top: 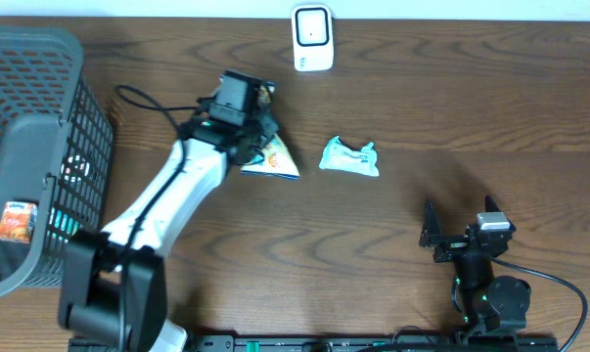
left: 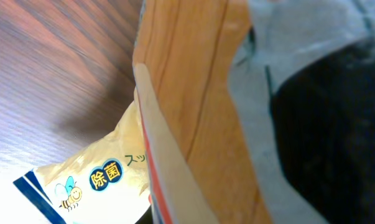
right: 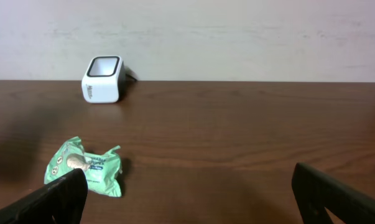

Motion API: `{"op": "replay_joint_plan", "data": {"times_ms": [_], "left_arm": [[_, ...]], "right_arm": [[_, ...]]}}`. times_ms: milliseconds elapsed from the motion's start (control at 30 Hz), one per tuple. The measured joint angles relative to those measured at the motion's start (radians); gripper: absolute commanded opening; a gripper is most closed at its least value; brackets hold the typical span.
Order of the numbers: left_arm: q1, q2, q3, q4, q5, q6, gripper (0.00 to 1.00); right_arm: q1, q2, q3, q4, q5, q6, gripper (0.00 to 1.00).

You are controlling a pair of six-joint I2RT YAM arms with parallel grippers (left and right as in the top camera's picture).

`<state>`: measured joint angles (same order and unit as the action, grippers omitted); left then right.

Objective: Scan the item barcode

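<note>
**Q.** Nearest the arm bases: how do the jaws of the right gripper (top: 459, 217) stand?

**A.** Wide apart and holding nothing. It is raised over the bare wooden table (top: 392, 254), well apart from every item.

**Q.** Mid-table: where is the task's thing?

**A.** The yellow packet (top: 278, 161) lies left of centre. The left gripper (top: 258, 145) is closed on its upper edge, and the left wrist view is filled with packet film at close range. The packet is judged light, thin and limp. The glossy film is likely to slip, and it will sag or fold if pinched at a corner. A grip on the sealed edge, leaving the printed face free, looks best. No barcode can be seen.

**Q.** What lies just beside it?

**A.** A crumpled green packet (top: 349, 157), to its right and not touching it.

**Q.** Farthest: what room is there for moving?

**A.** The white barcode scanner (top: 312, 37) stands at the far edge, with open table between it and the yellow packet. The grey mesh basket (top: 84, 117) bounds the left side.
</note>
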<state>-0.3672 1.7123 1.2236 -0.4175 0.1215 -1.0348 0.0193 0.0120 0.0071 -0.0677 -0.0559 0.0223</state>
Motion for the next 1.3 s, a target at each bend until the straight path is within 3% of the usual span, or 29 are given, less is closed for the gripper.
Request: {"op": "replay_joint_plan", "data": {"times_ms": [200,300,467,700,900,1100,1300], "left_arm": [[-0.063,0.062,0.0,0.06,-0.005,-0.036,0.1],[-0.073,0.063,0.0,0.07,-0.005,-0.037,0.41],[-0.073,0.063,0.0,0.097,-0.009,-0.039,0.56],[-0.071,0.044,0.0,0.189,0.013,0.043,0.56],[-0.011,-0.127,0.0,0.19,0.019,0.179,0.57],[0.18,-0.371,0.0,0.187,0.016,0.326,0.56],[0.482,-0.574,0.002,0.132,-0.113,0.407,0.59]], "right_arm": [[0.0,0.0,0.0,0.0,0.0,0.0,0.99],[0.0,0.0,0.0,0.0,0.0,0.0,0.99],[0.0,0.0,0.0,0.0,0.0,0.0,0.99],[0.0,0.0,0.0,0.0,0.0,0.0,0.99],[0.0,0.0,0.0,0.0,0.0,0.0,0.99],[0.0,0.0,0.0,0.0,0.0,0.0,0.99],[0.0,0.0,0.0,0.0,0.001,0.0,0.99]]}}
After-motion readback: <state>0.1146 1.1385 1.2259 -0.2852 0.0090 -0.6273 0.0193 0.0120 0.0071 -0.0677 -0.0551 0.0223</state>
